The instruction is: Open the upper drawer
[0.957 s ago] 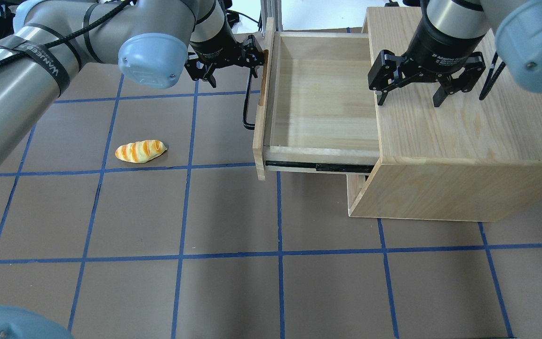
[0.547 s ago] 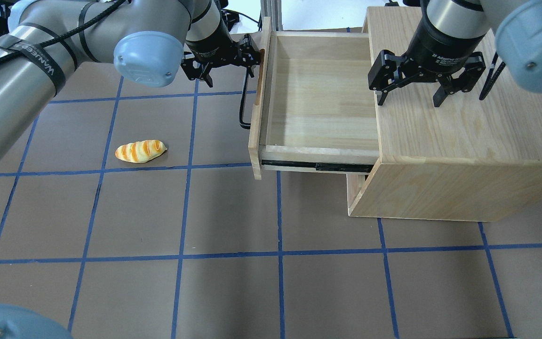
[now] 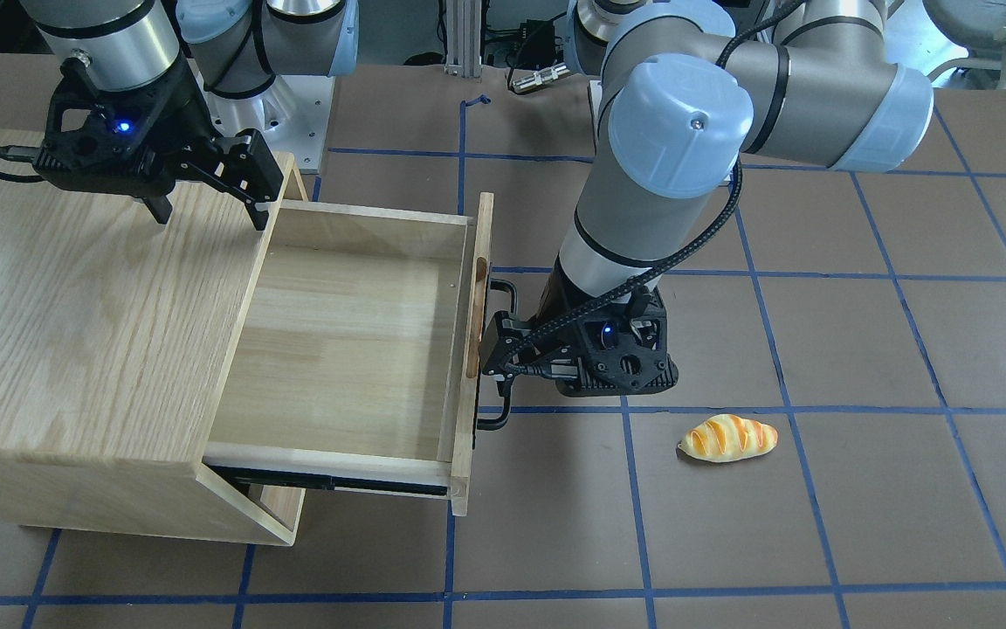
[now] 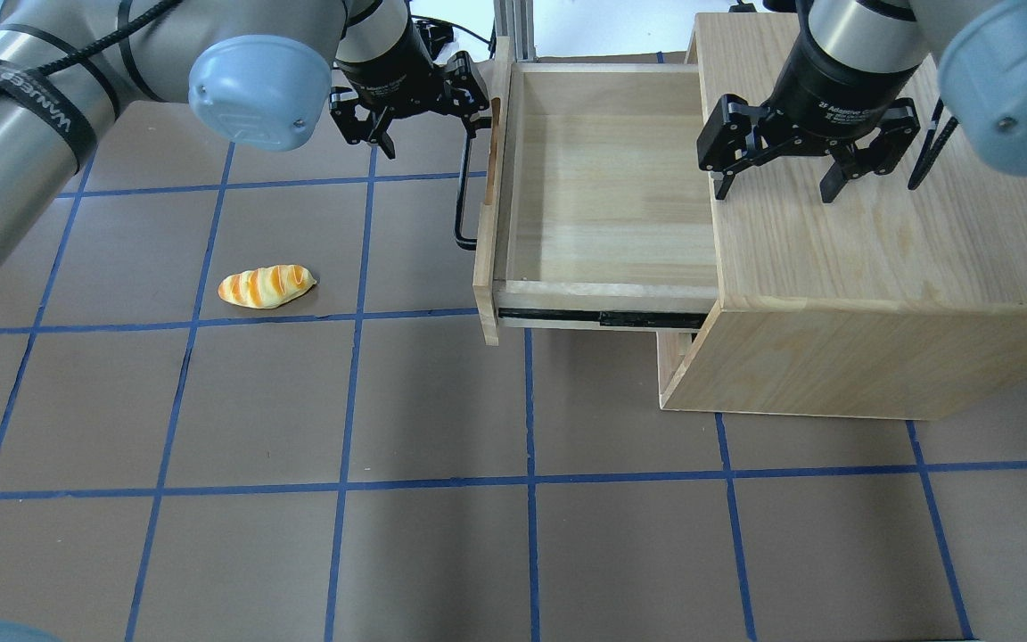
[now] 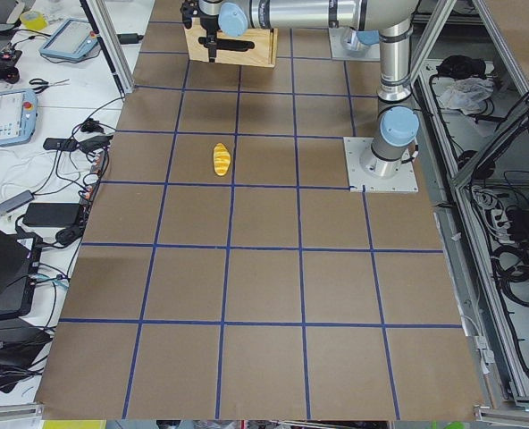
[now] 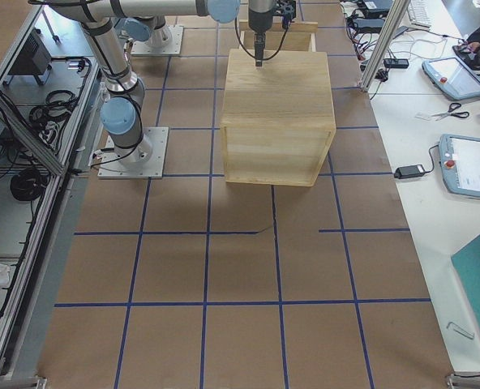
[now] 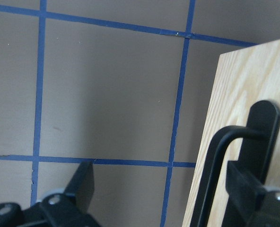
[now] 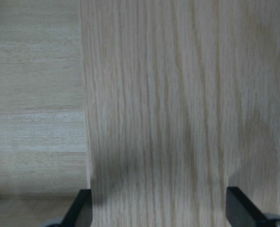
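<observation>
The upper drawer [image 4: 603,187] stands pulled far out of the oak cabinet [image 4: 879,250], and its inside is bare [image 3: 346,349]. Its front panel [image 7: 244,94] carries the black bar handle [image 4: 460,209], which also shows in the front-facing view [image 3: 496,419]. My left gripper [image 4: 429,134] is open at the far end of the handle. In the left wrist view the handle [image 7: 211,165] runs between the fingers, close to the right one [image 7: 246,189]. My right gripper [image 4: 774,192] is open and empty, just above the cabinet top near its drawer-side edge [image 3: 208,217].
A striped orange toy bread [image 4: 266,286] lies on the brown, blue-taped table to the left of the drawer; it also shows in the front-facing view [image 3: 727,438]. An aluminium post [image 4: 505,27] stands behind the drawer's far corner.
The drawer slid slightly further out of the cabinet. My left arm and gripper rose slightly. The right gripper has not moved.
</observation>
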### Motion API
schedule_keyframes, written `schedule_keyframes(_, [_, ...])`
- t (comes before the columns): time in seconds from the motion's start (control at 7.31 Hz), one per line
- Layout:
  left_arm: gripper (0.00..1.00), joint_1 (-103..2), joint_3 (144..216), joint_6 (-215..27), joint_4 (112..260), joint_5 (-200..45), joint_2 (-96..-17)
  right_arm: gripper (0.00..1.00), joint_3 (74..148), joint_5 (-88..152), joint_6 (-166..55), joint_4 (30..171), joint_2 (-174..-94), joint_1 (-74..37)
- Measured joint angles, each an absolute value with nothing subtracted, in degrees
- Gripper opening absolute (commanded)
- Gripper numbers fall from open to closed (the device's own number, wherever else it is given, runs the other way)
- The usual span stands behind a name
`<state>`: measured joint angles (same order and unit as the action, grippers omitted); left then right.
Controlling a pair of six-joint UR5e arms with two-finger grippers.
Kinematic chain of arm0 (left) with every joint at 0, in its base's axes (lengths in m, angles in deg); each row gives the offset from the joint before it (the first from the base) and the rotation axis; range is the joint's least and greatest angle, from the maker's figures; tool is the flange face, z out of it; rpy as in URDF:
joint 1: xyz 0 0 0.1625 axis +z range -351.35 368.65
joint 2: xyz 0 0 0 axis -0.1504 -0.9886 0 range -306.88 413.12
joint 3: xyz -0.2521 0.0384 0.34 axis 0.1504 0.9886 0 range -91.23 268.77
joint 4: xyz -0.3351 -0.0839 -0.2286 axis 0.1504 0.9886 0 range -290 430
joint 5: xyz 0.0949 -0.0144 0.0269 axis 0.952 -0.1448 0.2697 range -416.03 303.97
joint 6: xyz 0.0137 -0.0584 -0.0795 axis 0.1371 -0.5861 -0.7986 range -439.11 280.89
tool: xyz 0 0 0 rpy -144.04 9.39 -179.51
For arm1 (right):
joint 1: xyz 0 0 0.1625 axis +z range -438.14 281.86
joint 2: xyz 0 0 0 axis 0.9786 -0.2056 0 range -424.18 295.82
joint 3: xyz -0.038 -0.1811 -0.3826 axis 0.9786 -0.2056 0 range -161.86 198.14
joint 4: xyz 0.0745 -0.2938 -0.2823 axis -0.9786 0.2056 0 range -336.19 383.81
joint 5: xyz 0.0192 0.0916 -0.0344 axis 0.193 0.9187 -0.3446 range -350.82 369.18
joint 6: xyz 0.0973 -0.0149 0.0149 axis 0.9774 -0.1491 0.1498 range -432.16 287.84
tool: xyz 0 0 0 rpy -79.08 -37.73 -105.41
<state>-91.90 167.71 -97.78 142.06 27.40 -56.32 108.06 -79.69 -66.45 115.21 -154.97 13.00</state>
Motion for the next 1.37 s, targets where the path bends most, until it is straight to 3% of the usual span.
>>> schedule_keyframes(0.82, [1.0,-81.76,163.13,-79.74,154.77,32.52,-51.29,1.0,108.06,-79.75,-66.45,115.21,-154.98,13.0])
schedule_keyframes(1.37, [1.0,-77.94,169.73,-72.48,159.63,40.8,-43.96,1.0,108.06,-79.7,-66.45,115.21,-154.97,13.0])
